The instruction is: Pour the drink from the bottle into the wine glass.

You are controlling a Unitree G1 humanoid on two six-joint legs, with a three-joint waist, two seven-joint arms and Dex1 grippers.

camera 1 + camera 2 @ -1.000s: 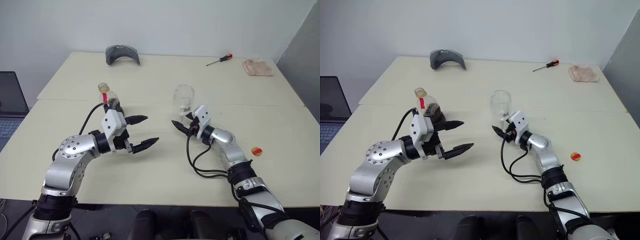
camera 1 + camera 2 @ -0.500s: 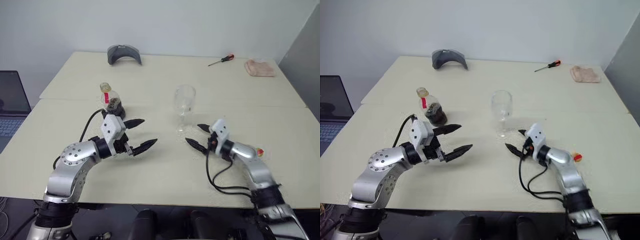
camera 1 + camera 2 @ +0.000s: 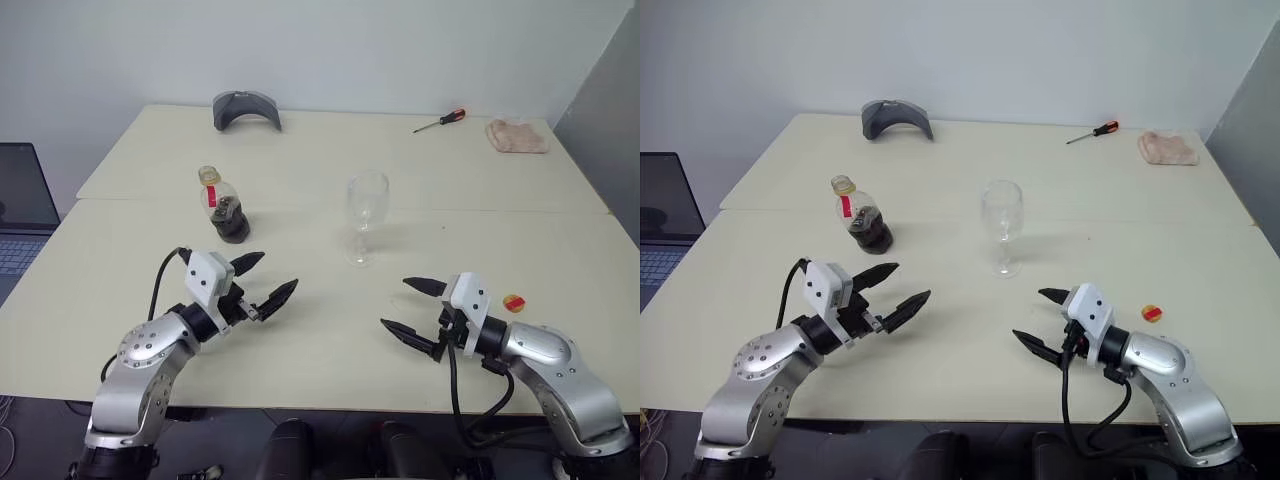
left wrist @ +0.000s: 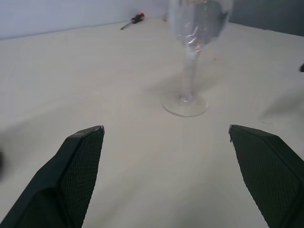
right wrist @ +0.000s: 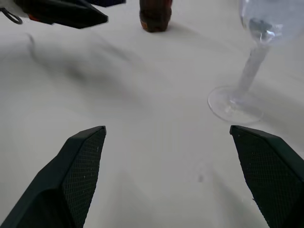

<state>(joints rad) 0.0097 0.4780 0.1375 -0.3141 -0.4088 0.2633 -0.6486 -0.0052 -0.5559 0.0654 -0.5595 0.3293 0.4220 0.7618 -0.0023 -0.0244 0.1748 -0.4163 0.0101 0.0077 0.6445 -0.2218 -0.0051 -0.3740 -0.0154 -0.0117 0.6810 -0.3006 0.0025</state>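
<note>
both pincers released, bottle and glass standing untouched

the bottle point(image 3: 225, 208) stands upright on the cream table point(image 3: 320, 330), left of centre, its cap off and its neck open; a little of the dark drink point(image 3: 232, 225) sits in its bulbous base, and a red label band wraps the neck. the wine glass point(image 3: 366, 215) stands upright near the middle of the table, well apart from the bottle, and its bowl looks clear. the left gripper point(image 3: 262, 282) hovers low over the near table, just this side of the bottle, fingers spread wide and grasping nothing. the right gripper point(image 3: 412, 312) hangs near the front edge, nearer than the glass and to its right, also spread wide and empty. a small yellow and red cap point(image 3: 513, 302) lies on the table beside the right wrist. at the far edge lie a grey curved object point(image 3: 245, 107), a red-handled screwdriver point(image 3: 439, 120) and a pinkish cloth point(image 3: 516, 135). a laptop point(image 3: 24, 205) sits off the table's left side
</note>
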